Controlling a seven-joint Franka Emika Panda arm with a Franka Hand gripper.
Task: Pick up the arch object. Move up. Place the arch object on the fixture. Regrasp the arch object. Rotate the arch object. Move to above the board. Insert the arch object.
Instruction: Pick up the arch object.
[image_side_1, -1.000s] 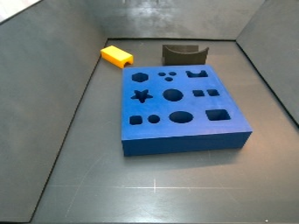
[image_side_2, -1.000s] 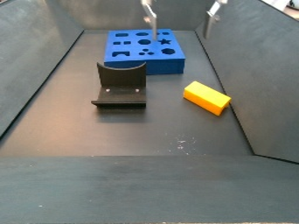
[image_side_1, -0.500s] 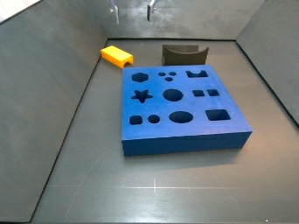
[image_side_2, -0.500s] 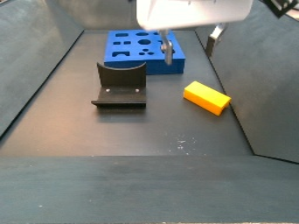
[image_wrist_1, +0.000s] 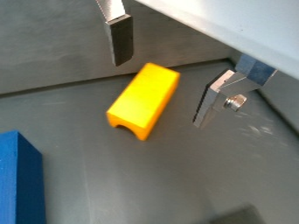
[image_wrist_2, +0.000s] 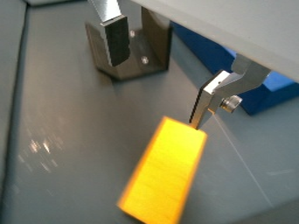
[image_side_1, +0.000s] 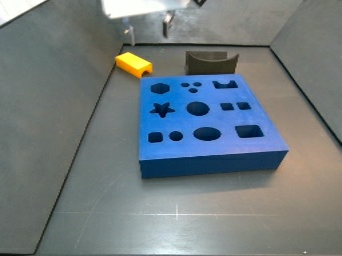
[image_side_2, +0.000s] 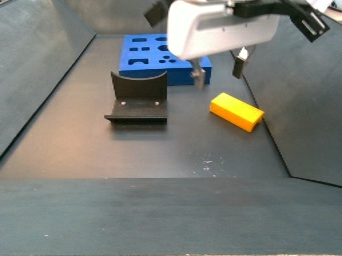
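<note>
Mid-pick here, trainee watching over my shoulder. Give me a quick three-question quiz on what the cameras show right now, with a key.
1. True or false: the gripper is shut on the arch object.
2. Multiple choice: the arch object lies
A. in a hole of the board
B. on the floor beside the board
C. on the fixture
3. In a wrist view, what stands on either side of the arch object?

Key:
1. False. The jaws are open and the fingers stand clear of the block.
2. B.
3. The two gripper fingers, one on each side, with gaps to the block.
</note>
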